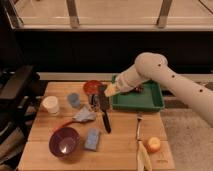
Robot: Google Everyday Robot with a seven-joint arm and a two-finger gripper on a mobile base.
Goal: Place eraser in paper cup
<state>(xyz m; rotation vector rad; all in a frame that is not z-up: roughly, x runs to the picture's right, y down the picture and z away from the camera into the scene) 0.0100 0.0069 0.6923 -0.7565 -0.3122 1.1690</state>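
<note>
The gripper [110,91] hangs well above the table's middle, between the red-orange bowl [92,87] and the green tray [150,102]. The eraser [104,103], a small flat black block, is held in the gripper, clear of the table. The paper cup [50,105], small and white, stands upright at the table's left side, well left of the gripper. A small blue cup [74,99] stands between the paper cup and the bowl.
A long black-handled tool [106,122] lies near the table's middle. A crumpled blue-grey wrapper [85,116], purple bowl [64,141] and blue-grey sponge [92,139] sit front left. A fork [138,126], an orange fruit [153,145] and a banana [143,160] lie front right.
</note>
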